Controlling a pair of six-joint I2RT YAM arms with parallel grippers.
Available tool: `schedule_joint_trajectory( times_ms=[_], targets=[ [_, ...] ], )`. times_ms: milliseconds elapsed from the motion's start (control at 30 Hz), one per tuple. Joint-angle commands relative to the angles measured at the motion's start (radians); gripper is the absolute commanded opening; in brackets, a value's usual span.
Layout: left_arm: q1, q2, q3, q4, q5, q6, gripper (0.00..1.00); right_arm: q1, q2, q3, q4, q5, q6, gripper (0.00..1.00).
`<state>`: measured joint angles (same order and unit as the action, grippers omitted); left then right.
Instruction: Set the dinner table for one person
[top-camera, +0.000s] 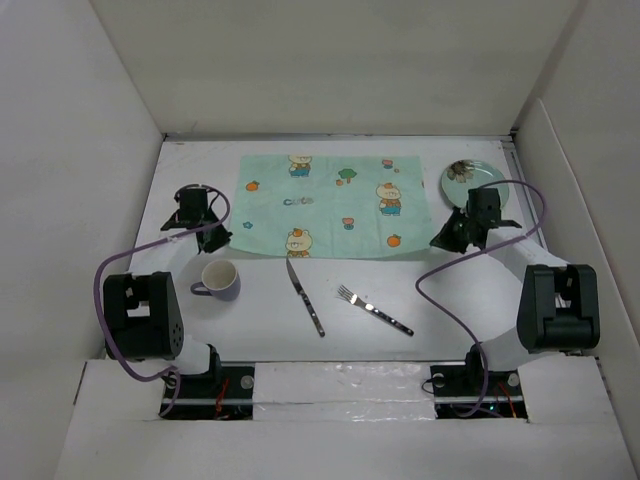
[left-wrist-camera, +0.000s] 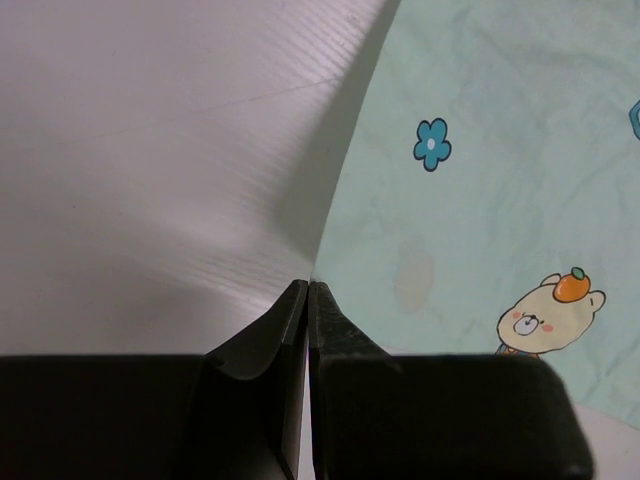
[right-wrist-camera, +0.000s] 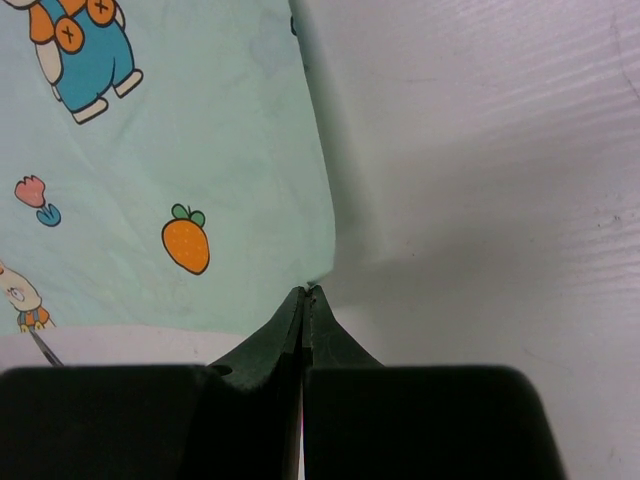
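The wide matte white rectangular dinner table (top-camera: 450, 300) lies flat beneath both arms, its long axis running left to right. On its far half lies a mint-green cartoon-print placemat (top-camera: 340, 205), lengthwise the same way.

The left gripper (top-camera: 218, 238) has its fingers pressed together, nipping the mat's near-left corner. The right gripper (top-camera: 443, 238) is likewise clamped on the near-right corner. In both wrist views the mat's edge curls up off the white surface at the fingertips.

A round pale-green plate (top-camera: 462, 182) sits past the right gripper with something brown on it. A lavender mug (top-camera: 220, 280) stands nearer, apparently empty. A steel knife (top-camera: 305, 297) and fork (top-camera: 375, 310) lie between the arms.
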<state>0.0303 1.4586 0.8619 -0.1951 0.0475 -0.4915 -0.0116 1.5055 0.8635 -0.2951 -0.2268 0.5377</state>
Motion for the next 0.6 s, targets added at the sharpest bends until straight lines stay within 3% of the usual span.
schedule_joint_trajectory(
  times_ms=[0, 567],
  targets=[
    [0.006, -0.05, -0.024, -0.024, -0.026, 0.025, 0.0, 0.01, -0.065, -0.026, 0.014, -0.016, -0.033, 0.0],
    [0.006, -0.072, -0.069, -0.07, -0.038, 0.027, 0.0, 0.019, -0.106, -0.07, -0.039, 0.001, -0.061, 0.0]
  ],
)
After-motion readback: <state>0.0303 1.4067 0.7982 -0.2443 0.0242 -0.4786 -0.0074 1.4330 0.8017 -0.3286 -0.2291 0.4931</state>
